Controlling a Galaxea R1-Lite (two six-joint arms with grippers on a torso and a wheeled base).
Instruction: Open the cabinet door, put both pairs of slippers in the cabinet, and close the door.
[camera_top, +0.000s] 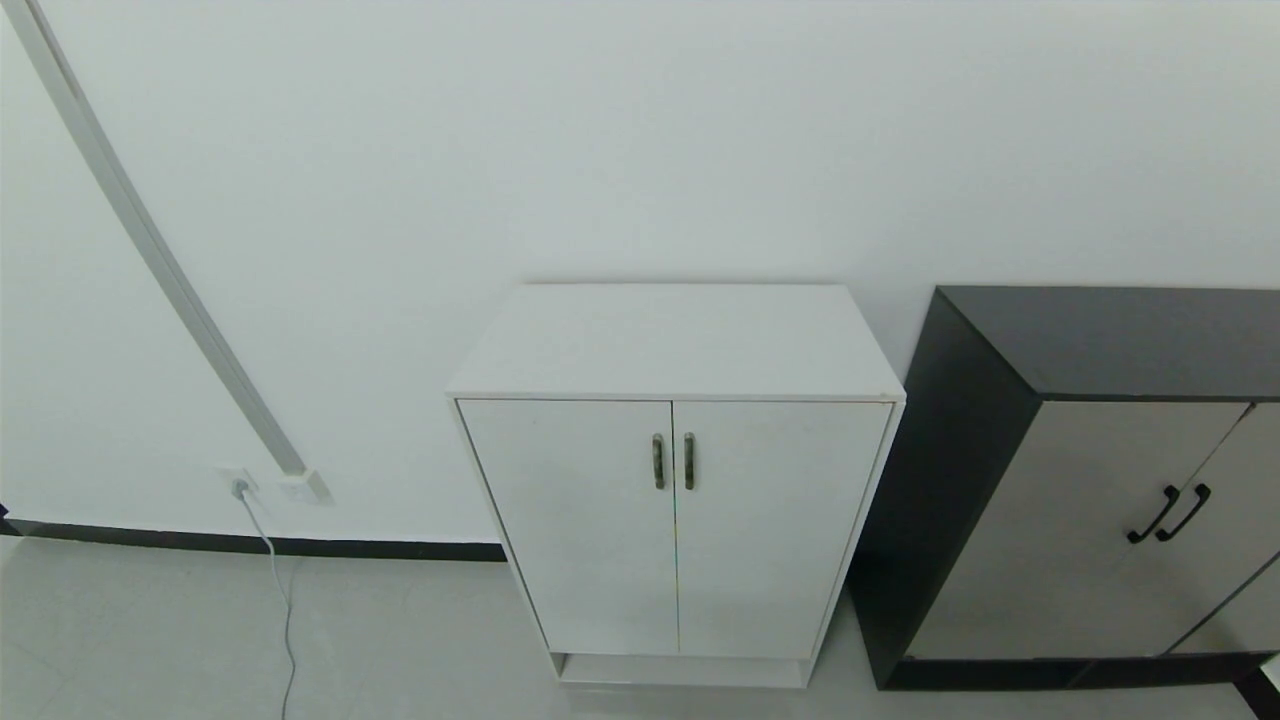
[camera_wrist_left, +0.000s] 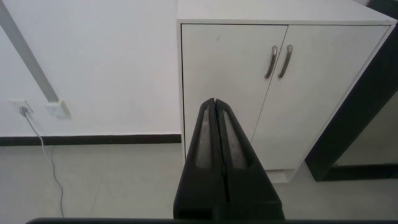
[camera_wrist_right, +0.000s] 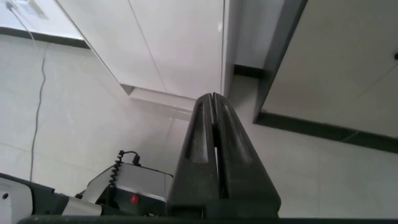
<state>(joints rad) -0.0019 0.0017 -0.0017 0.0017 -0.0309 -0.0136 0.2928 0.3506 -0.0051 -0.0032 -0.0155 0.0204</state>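
A white two-door cabinet (camera_top: 675, 520) stands against the wall with both doors closed and two dark metal handles (camera_top: 672, 461) at the centre seam. In the left wrist view the same cabinet (camera_wrist_left: 280, 93) is ahead, and my left gripper (camera_wrist_left: 215, 102) is shut with nothing in it, well short of the doors. My right gripper (camera_wrist_right: 215, 98) is shut and empty too, held above the floor near the white cabinet's lower corner (camera_wrist_right: 180, 56).
A black cabinet (camera_top: 1080, 480) with grey doors stands right beside the white one. A wall socket (camera_top: 240, 486) with a cable running down to the floor and a slanted cable duct (camera_top: 150, 240) are to the left. Light tiled floor lies in front.
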